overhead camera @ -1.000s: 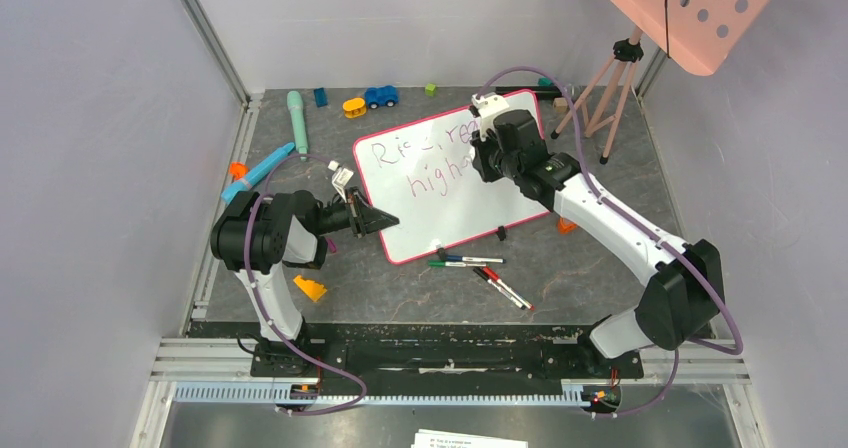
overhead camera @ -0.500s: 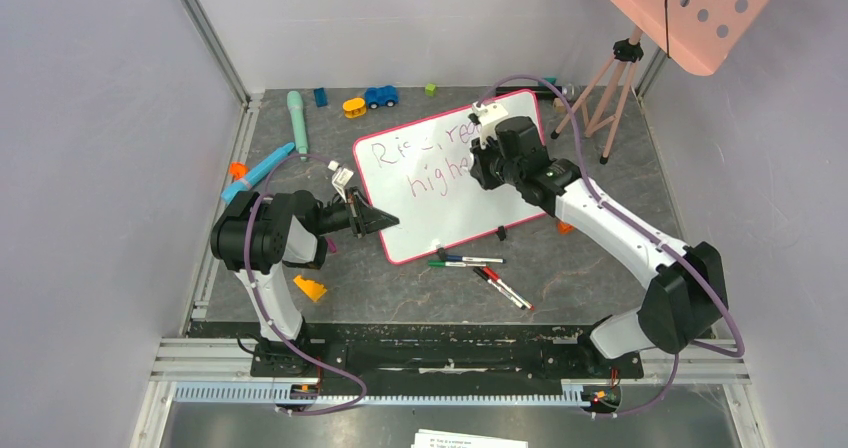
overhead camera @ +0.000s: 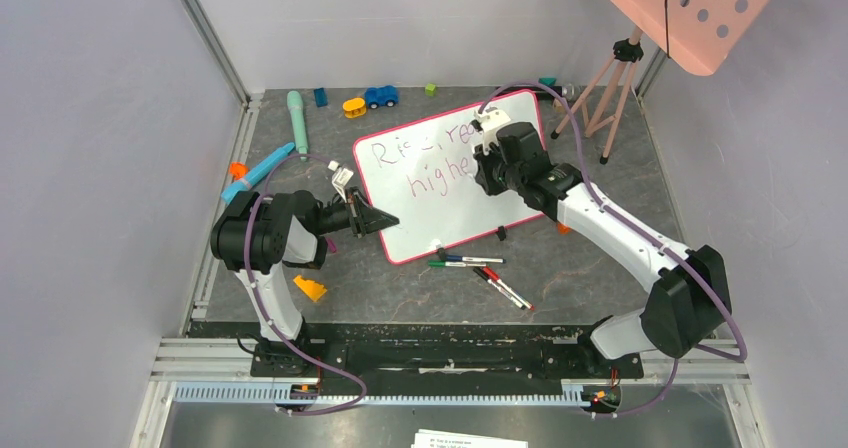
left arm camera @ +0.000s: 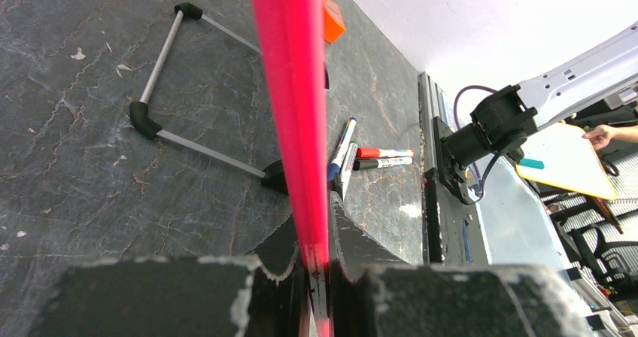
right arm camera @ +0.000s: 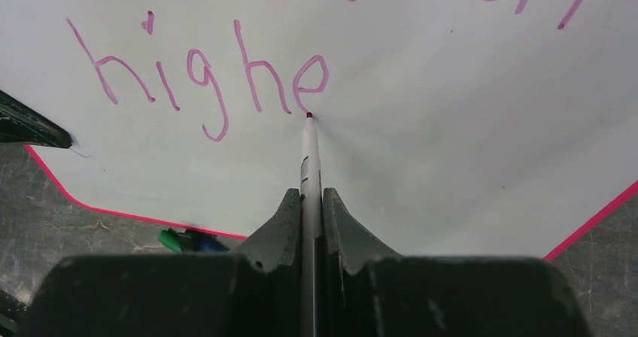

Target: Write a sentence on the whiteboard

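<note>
Right wrist view: pinching a marker in right gripper, tip touching whiteboard where sentence ends at "highe"; clamping whiteboard's left rim in left gripper, loose markers near its front edge

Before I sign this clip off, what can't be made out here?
Top view: the right gripper hides the end of the upper line of the sentence.
Right wrist view: top edge cuts the upper line.
Left wrist view: the whiteboard shows edge-on in the left gripper; its face is hidden.
Top view: the printed sheet is cropped, too small to read.
</note>
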Robot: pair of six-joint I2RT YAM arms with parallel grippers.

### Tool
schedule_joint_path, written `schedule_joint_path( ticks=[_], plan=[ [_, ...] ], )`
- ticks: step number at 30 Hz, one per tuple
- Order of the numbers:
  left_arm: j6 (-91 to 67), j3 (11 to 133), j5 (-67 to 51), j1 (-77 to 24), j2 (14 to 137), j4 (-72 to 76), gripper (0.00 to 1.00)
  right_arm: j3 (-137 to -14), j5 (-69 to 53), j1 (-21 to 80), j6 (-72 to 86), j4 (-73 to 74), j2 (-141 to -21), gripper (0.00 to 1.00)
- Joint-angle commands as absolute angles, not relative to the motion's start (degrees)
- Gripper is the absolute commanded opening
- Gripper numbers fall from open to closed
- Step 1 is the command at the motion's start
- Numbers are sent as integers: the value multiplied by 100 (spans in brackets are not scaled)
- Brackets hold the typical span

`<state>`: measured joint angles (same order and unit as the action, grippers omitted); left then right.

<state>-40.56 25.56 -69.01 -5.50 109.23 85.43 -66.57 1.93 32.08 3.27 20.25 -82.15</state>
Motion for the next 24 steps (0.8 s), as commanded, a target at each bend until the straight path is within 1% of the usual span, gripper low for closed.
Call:
schedule_joint_path(
  ticks=[1,12,24],
  plan=[
    [-3329,2531,-7378,-643,10886,8921,7,-6747,602,3187,221,2142,-8176,0],
    [-3322,2520,-7374,-642,10867,8923,7,-7265,522,3125,255,2193,-8231,0],
    [-3333,2527,-7374,-642,10876,8921,7,-7327,528,3050,193,2192,-8061,0]
  ],
)
